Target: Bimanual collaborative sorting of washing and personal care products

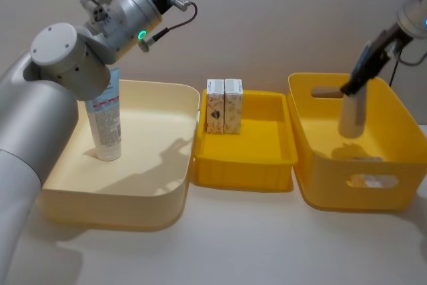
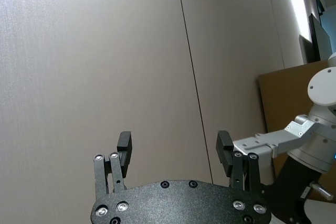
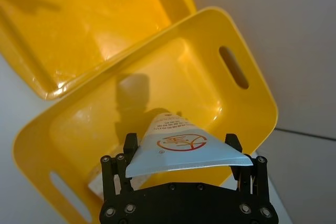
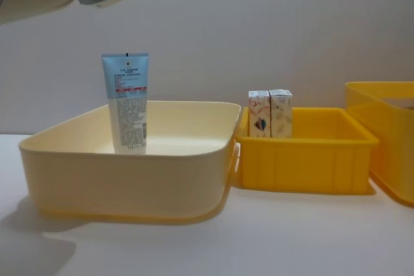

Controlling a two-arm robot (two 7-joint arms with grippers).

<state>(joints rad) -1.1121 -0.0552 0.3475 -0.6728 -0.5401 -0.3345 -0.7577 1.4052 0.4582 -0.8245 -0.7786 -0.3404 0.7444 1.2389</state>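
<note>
Overhead, the right hand [image 3: 181,153] releases a tube [image 3: 176,148]; left hand [image 2: 174,153] spread toward beige wall [image 2: 94,51].

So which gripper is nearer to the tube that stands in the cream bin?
Left. The left gripper is raised above the standing tube; the right gripper is far across, letting go of another tube over the deep yellow bin.

No words or numbers I can read anywhere. The tube [image 3: 178,148] between my open right fingers [image 3: 129,148] carries a round red emblem and lines of print too small to make out. The tube [image 4: 127,103] standing in the cream bin [image 4: 129,179] has blocks of tiny print and red lines, unreadable. The two cartons [image 4: 270,114] show only coloured pictures.
</note>
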